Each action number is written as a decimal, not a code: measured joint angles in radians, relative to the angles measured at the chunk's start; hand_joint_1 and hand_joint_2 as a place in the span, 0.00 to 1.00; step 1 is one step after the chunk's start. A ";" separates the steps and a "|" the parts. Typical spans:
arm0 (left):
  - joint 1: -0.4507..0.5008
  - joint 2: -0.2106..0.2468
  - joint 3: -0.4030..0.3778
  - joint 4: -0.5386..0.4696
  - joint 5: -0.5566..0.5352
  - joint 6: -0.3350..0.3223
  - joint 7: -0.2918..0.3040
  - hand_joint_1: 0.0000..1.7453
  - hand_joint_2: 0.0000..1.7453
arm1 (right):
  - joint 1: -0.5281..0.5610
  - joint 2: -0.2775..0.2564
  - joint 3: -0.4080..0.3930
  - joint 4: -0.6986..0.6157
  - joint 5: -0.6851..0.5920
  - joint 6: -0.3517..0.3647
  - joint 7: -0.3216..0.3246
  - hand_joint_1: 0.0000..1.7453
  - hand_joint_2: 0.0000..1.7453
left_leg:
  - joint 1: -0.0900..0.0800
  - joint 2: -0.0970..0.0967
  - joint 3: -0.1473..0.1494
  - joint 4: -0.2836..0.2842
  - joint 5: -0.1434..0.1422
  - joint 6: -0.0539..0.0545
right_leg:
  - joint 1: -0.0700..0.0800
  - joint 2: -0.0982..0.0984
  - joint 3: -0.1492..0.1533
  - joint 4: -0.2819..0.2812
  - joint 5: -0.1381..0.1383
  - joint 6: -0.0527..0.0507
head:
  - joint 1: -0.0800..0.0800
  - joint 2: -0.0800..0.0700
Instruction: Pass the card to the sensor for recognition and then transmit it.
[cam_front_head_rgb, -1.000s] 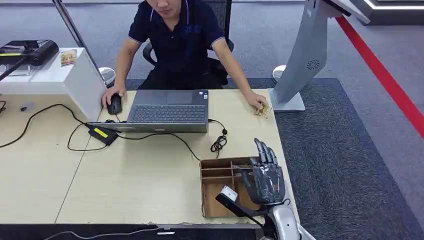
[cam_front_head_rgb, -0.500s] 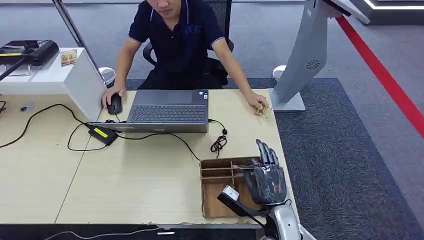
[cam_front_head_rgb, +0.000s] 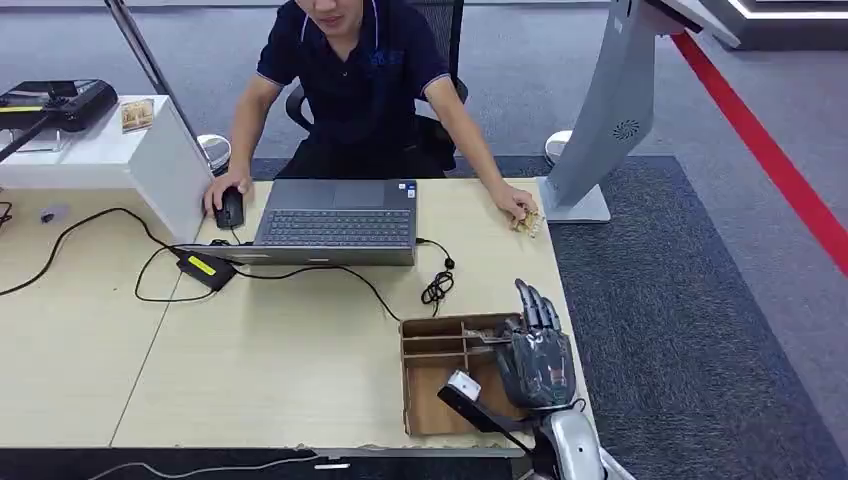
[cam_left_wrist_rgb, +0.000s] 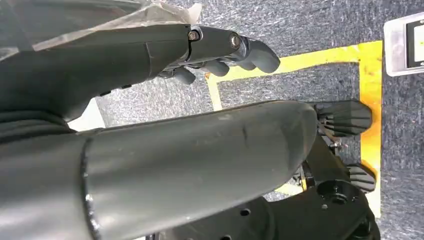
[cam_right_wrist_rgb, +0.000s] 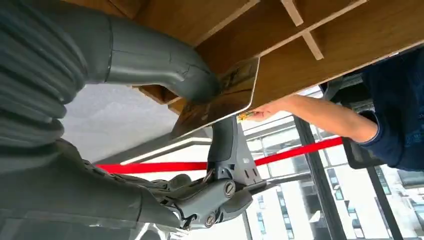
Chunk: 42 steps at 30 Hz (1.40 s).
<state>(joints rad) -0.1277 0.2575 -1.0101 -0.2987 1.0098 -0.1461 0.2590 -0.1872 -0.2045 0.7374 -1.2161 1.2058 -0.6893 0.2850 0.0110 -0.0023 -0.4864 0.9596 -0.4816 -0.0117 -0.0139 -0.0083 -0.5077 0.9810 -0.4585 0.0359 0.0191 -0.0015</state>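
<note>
Card (cam_right_wrist_rgb: 220, 97): pinched flat between thumb and finger of right hand (cam_front_head_rgb: 537, 352) over cardboard tray (cam_front_head_rgb: 432, 345); long-axis direction indeterminable. Left hand (cam_left_wrist_rgb: 220, 52): fully open, empty.

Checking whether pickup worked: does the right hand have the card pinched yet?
Yes, in the right wrist view the right hand pinches the card between its thumb and a finger, beside the wooden organizer.

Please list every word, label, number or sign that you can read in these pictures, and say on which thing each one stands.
No text can be read.
Card pinched by the right hand: a printed picture, blurred.
Yellow label on the power adapter: too small.
Sticker on the laptop: too small.
Print on the person's shirt: too faint.
Round mark on the kiosk stand: only a pattern.
</note>
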 joint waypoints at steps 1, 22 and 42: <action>0.000 0.000 0.000 0.000 0.000 0.000 0.000 0.00 0.00 | 0.000 0.000 0.000 0.000 0.001 0.000 0.000 1.00 1.00 | 0.000 0.000 0.000 0.000 0.000 0.000 | 0.000 0.000 0.000 0.000 0.000 0.000 | 0.000 0.000; 0.002 0.000 0.001 0.000 0.011 0.012 0.000 0.00 0.00 | 0.068 0.007 -0.082 -0.134 0.060 -0.006 -0.051 1.00 1.00 | 0.000 0.000 0.000 0.000 0.000 0.000 | 0.000 0.000 0.000 0.000 0.000 0.000 | 0.000 0.000; 0.004 0.000 0.002 0.000 0.019 0.023 0.007 0.00 0.00 | 0.239 0.126 -0.393 -0.730 -0.009 -0.012 -0.274 1.00 1.00 | 0.000 0.000 0.000 0.000 0.000 0.000 | 0.000 0.000 0.000 0.000 0.000 0.000 | 0.000 0.000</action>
<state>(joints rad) -0.1238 0.2575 -1.0079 -0.2987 1.0292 -0.1228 0.2659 0.0520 -0.0790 0.3441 -1.9463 1.1967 -0.7012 0.0115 0.0111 -0.0021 -0.4861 0.9600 -0.4816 -0.0118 -0.0138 -0.0082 -0.5073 0.9809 -0.4585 0.0359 0.0191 -0.0015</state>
